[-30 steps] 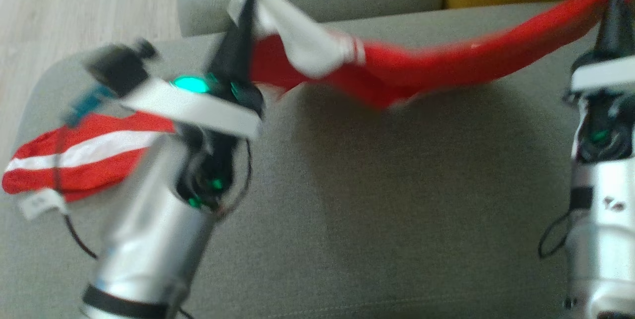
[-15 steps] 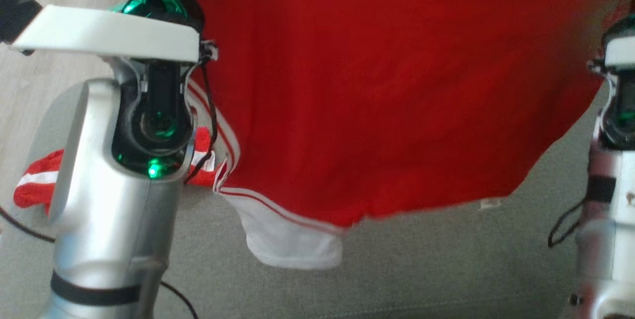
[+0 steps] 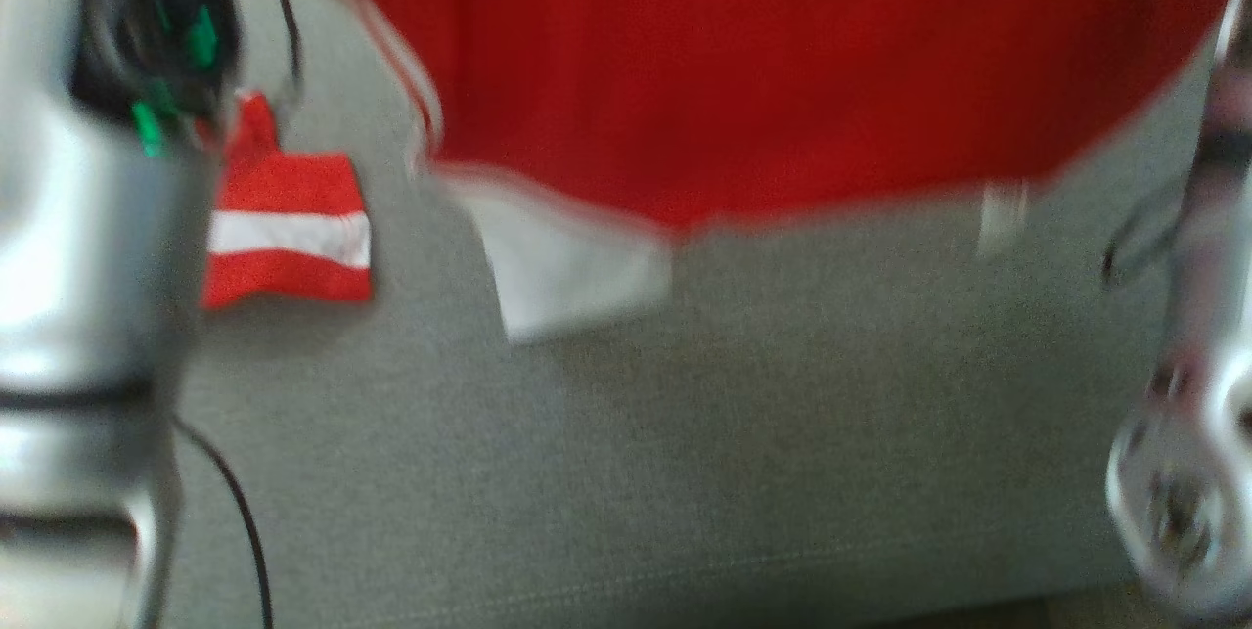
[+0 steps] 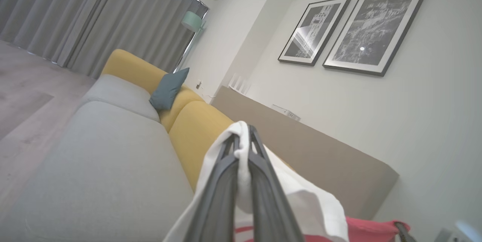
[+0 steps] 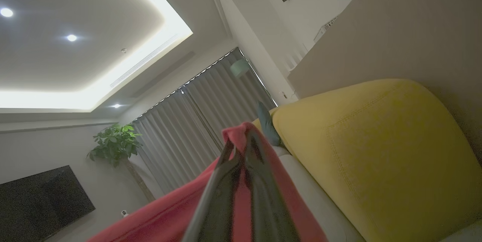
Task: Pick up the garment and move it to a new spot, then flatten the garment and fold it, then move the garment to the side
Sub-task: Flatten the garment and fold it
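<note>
Head view: the red jersey point(image 3: 763, 71) hangs spread across the top of the frame, its white sleeve point(image 3: 577, 267) dangling above the grey sofa seat point(image 3: 685, 472). Left fingers point(image 4: 224, 181) are pinched narrow on white sleeve cloth and right fingers point(image 5: 222, 197) on a red edge.

Both holds look thin, so a quick swing could pull a corner free. The loose sleeve may tuck under when lowered, or the hem may land on the striped red-and-white cloth point(image 3: 289, 228) at left.

A second ago the jersey sagged like a rope; now it hangs open. Since half a second ago the whole picture has shifted and blurred, so the camera moved.
</note>
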Tool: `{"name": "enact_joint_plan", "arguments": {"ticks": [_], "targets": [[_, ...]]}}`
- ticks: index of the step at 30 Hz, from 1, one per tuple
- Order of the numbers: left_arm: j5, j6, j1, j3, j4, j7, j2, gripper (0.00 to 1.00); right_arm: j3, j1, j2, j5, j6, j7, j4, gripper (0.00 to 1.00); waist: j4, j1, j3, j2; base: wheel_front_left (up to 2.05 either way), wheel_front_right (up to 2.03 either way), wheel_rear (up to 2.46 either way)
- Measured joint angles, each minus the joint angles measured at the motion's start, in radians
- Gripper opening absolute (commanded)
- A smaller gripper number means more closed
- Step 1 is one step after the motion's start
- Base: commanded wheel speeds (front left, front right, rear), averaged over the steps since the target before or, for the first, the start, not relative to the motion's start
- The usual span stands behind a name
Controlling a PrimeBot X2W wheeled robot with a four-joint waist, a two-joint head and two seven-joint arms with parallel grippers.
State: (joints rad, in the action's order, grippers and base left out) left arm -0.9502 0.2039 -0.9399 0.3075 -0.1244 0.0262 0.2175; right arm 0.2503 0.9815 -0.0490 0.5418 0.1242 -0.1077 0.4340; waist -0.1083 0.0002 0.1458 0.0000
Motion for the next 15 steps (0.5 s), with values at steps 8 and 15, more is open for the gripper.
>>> {"name": "enact_joint_plan", "arguments": {"ticks": [8,15], "targets": [[0.079,-0.135,-0.449,0.002,-0.394,-0.136,-0.049,0.0,0.019,0.442,-0.005,-0.107,0.0,0.223,0.331,0.0,0.0,0.0003,0.202,-0.0001,0.0,0.0,0.0],[0.094,-0.24,-0.56,0.003,-0.595,-0.239,-0.104,0.0,-0.017,0.538,-0.025,-0.083,0.0,0.338,0.463,0.0,0.032,0.0,0.288,0.0,0.0,0.0,0.0]]}}
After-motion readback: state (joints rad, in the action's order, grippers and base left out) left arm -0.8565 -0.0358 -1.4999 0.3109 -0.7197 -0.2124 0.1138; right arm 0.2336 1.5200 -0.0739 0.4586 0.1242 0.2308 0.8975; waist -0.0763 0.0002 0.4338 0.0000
